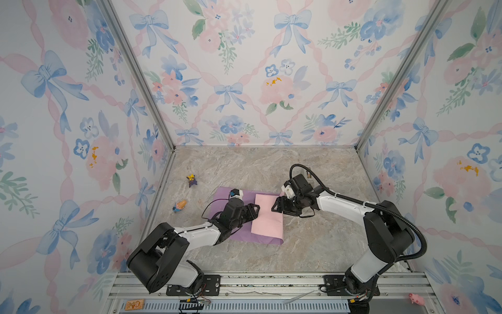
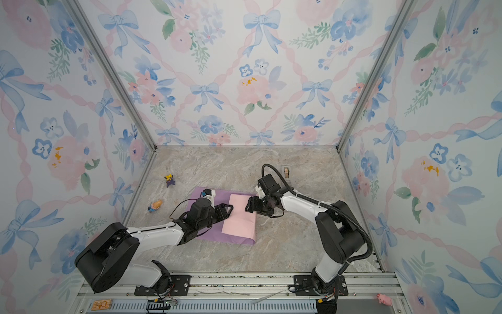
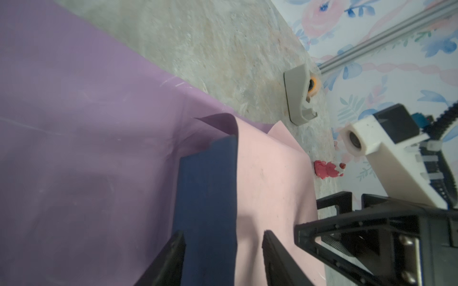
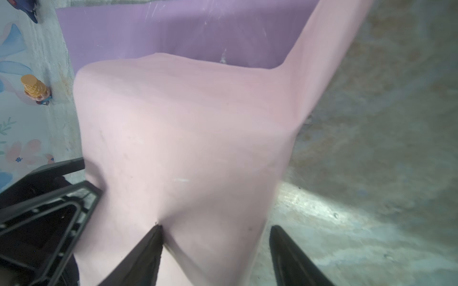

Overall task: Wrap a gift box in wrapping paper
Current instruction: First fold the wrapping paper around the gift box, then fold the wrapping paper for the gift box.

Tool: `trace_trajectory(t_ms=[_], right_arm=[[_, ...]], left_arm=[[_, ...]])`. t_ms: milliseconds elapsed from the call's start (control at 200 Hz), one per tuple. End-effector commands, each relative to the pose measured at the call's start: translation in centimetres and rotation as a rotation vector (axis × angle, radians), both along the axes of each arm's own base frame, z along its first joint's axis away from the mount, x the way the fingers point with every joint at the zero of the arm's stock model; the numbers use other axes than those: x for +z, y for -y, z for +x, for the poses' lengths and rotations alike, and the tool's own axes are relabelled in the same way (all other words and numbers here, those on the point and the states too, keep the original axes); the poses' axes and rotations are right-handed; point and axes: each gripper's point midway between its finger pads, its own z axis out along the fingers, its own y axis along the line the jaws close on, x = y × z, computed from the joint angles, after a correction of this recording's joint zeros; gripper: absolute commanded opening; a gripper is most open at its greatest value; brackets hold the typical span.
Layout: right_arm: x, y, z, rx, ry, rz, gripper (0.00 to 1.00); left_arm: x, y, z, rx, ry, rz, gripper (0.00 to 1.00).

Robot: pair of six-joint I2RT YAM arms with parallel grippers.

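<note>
Left arm (image 1: pixel 195 233) and right arm (image 1: pixel 342 206) reach from the near rail (image 1: pixel 271 280), forearms low, converging. Left gripper (image 1: pixel 256 210) straddles the navy side of the gift box (image 3: pixel 205 198) mid-table, jaws parted (gripping or not, I cannot tell). Right gripper (image 1: pixel 275 206) gapes wide, one finger (image 4: pixel 148 250) denting the wrapping paper (image 1: pixel 267 217) draped over the box.

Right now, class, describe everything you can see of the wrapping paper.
The wrapping paper is a large thin sheet, lilac on one face and pale pink on the other, faintly creased and scuffed. It lies lilac side up on the marble-look table. One side is folded over so the pink shows, draped loosely across the navy gift box with one box side bare. One finger of the right gripper dents the pink flap; the left gripper straddles the flap's edge.
</note>
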Motion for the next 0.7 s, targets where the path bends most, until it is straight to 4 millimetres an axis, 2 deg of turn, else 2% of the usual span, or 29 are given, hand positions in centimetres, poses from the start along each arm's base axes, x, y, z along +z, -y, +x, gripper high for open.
trace_trajectory(t_ms=[0, 155, 315, 450, 695], right_arm=[[-3.5, 2.3, -1.5, 0.010, -0.049, -0.180, 0.70], [-3.0, 2.2, -1.0, 0.017, -0.019, -0.183, 0.70], [-2.3, 1.7, -0.5, 0.030, 0.009, -0.167, 0.70], [-1.7, 1.5, -0.3, 0.041, 0.027, -0.154, 0.70], [-1.8, 1.7, -0.4, 0.043, 0.030, -0.145, 0.71]], left_arm=[[-1.3, -4.9, -1.3, 0.156, -0.131, 0.057, 0.58], [-1.5, -11.6, -3.1, 0.296, -0.244, 0.193, 0.64], [-3.5, -16.2, -5.7, 0.413, -0.380, 0.236, 0.63], [-4.9, -19.1, -7.1, 0.525, -0.453, 0.304, 0.63], [-5.9, -21.7, -7.5, 0.614, -0.489, 0.340, 0.71]])
